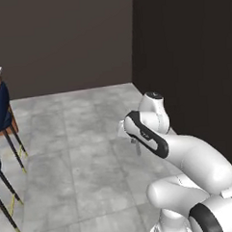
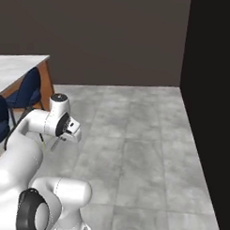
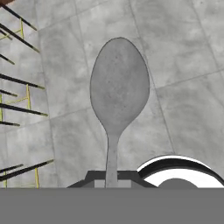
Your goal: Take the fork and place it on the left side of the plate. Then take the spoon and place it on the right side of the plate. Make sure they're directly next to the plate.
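The spoon [image 3: 119, 83] is grey and thin, its bowl standing out ahead of the hand over the grey tiled floor. My gripper [image 3: 112, 183] is shut on the spoon's handle. From the left base view the spoon [image 1: 137, 148] hangs as a thin sliver below the gripper [image 1: 132, 139], out in front of the folded arm. In the right base view the gripper [image 2: 66, 136] carries the spoon [image 2: 56, 145] pointing down and left. The fork and the plate are out of view.
A table [image 2: 16, 68] with a pale top and wooden side stands at the left, with blue chairs [image 2: 29, 89] beside it. Thin dark chair legs [image 3: 17, 109] cross the hand view's left. A tall dark block [image 2: 215, 108] walls the right side. Open tiled floor [image 1: 80, 139] lies ahead.
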